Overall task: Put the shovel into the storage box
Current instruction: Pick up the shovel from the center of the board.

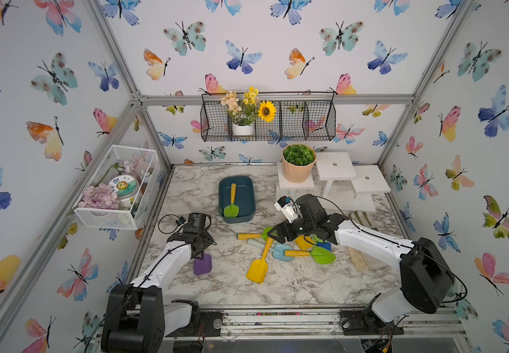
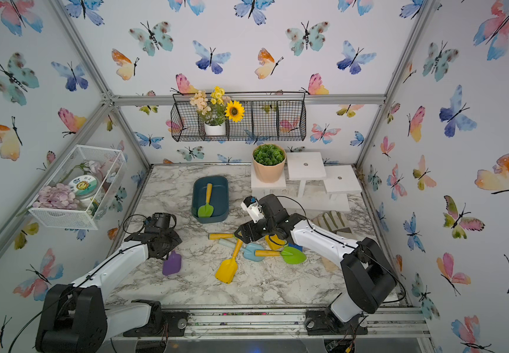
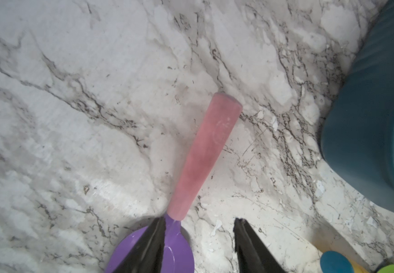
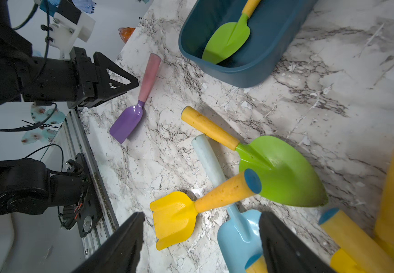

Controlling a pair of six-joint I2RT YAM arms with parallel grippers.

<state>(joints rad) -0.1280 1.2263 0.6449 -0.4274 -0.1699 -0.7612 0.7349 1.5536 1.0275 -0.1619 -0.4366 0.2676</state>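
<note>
White links [image 1: 167, 266], black joints [image 1: 424, 275], thin black cables [image 4: 6, 129]

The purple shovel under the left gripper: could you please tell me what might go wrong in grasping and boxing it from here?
1. The neck of the purple shovel lies far off centre between the jaws of the open left gripper, so closing may nudge it aside.
2. The storage box already holds a green shovel; the purple one may land across it.

Butterfly wallpaper [image 1: 247, 55] all round me, marble tabletop [image 1: 293, 284] below, black wire basket [image 1: 317, 122] on the back wall, white mesh basket [image 1: 106, 217] left.
</note>
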